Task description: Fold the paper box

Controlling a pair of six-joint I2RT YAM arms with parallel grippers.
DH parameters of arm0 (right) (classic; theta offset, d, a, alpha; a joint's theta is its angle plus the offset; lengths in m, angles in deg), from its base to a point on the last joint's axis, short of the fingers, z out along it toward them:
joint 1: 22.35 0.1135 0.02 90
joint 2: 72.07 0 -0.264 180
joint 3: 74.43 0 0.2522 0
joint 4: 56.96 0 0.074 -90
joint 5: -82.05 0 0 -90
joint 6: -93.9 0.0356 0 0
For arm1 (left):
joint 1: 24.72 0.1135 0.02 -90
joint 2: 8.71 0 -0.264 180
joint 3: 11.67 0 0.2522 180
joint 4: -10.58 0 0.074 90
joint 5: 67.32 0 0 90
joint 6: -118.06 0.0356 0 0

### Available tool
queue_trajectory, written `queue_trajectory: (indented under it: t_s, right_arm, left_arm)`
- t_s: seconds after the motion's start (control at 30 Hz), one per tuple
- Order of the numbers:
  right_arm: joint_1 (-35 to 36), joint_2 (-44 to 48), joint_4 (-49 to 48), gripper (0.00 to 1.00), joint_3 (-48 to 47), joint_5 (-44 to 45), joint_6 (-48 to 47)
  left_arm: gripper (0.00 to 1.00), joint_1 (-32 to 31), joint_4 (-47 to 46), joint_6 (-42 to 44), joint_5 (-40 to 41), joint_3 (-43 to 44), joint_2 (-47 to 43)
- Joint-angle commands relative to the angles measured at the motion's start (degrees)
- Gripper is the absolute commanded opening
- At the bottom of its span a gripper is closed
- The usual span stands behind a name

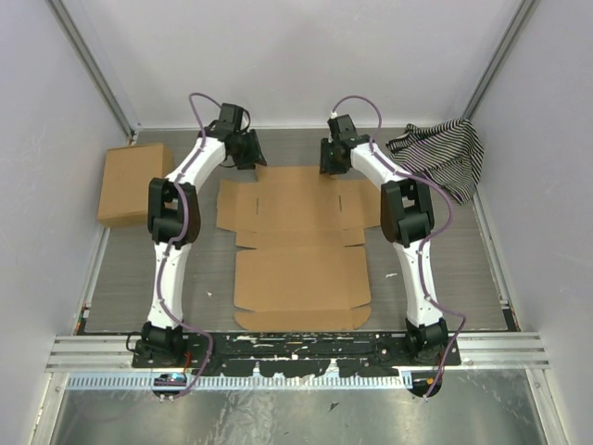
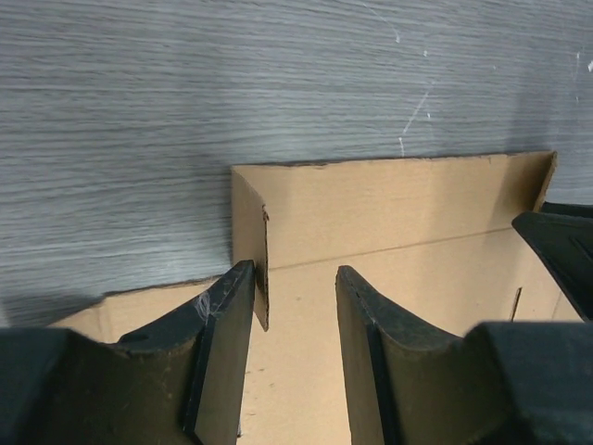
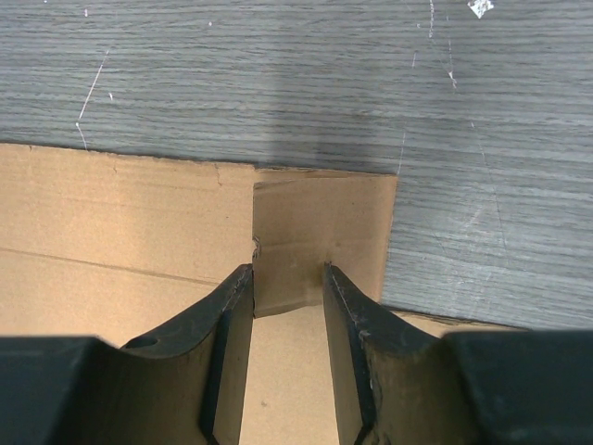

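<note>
Here the paper box (image 1: 298, 269) lies flat as a sheet at mid-table. The left gripper (image 1: 251, 154) at its 11 o'clock corner and the right gripper (image 1: 331, 160) at 1 o'clock both stand narrowly parted beside upturned corner flaps.

A robotics lab cell: white panel walls (image 1: 306, 56), aluminium frame rails (image 1: 102, 349).

Grey wood-grain tabletop (image 1: 473, 278), scuffed white in spots. Plain pale walls (image 1: 306, 56) on three sides, aluminium rail (image 1: 505, 352) across near edge. Even light, soft shadows.
</note>
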Motion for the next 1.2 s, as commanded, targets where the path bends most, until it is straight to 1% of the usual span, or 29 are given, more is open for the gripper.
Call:
queue_trajectory:
  t_s: [0.0,0.13,0.43,0.57,0.7,0.87,0.97,1.03,1.07,1.17]
  right_arm:
    - [0.1,-1.3,-0.5,0.4,-1.0,-2.1,0.7]
    - [0.1,-1.3,-0.4,0.4,-0.7,-2.3,0.7]
    - [0.0,-2.1,-0.2,0.4,-0.2,-2.9,0.9]
    - [0.0,-2.1,0.2,0.4,-0.2,-3.0,1.0]
    - [-0.2,-0.2,0.7,0.43,-0.6,-3.1,1.3]
    - [-0.5,4.6,2.0,0.51,-0.9,-2.6,1.4]
    - [-0.6,9.7,3.0,0.54,0.5,-1.1,1.4]
    - [-0.8,13.7,3.6,0.55,3.1,0.2,1.7]
    - [-0.7,15.9,3.9,0.56,4.7,0.9,2.0]
    - [-0.8,22.9,5.0,0.64,12.9,2.7,3.4]
  left_arm:
    - [0.47,-1.0,-1.0,-0.5,-1.6,3.2,2.4]
    - [0.47,-1.0,0.6,-1.4,-2.9,7.3,6.6]
    - [0.46,-1.4,1.2,-3.0,-4.3,10.9,11.6]
    - [0.46,-1.4,4.3,-2.2,-3.2,13.1,13.1]
    - [0.46,-1.3,8.4,0.2,0.7,14.0,10.3]
    - [0.49,-1.3,8.5,2.0,3.1,8.4,0.7]
    - [0.5,-1.3,8.2,2.5,3.9,2.6,-6.6]
    - [0.51,-1.3,7.6,2.4,4.4,-3.7,-12.3]
    - [0.51,-1.3,6.7,2.1,4.7,-7.7,-16.5]
    - [0.53,-1.2,3.1,1.1,5.7,-21.1,-26.6]
